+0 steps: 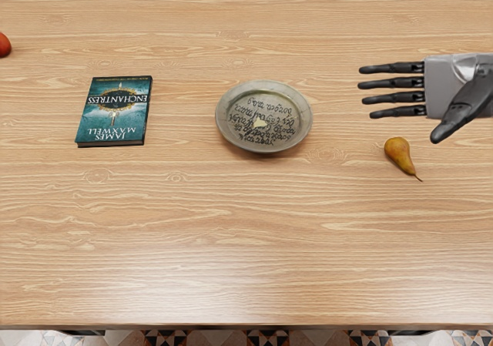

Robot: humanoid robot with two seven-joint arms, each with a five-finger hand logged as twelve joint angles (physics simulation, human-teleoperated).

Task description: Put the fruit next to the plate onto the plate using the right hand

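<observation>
We take the table from the far end in toward the hand. Farthest out beyond the fingertips, cut by the picture's edge, sits a small red round thing (only a sliver shows, so we can't tell what it is).

Next in, well apart from the hand, a book lies flat with its cover up. The cover is teal and dark, and the title reads upside down to us.

Closer, roughly along the line the fingers point and a touch to their near side, we see the plate. It is round, grey-green and shallow, with dark script across its floor and a small pale mark at centre.

Then the pear, yellow-brown, lying on its side on bare wood. It is just to the near side of the fingers and touches neither them nor the plate. It is nearer the hand than the plate's rim. Its fat end is toward the fingers and its stem points away, toward the near right.

Last, the right hand comes in from the right edge, a grey palm block. Its four black fingers are straight, parallel and slightly spread, aimed toward the plate's side. The thumb angles down toward the pear's side. The hand holds nothing. We can't tell how high it sits over the wood.
</observation>
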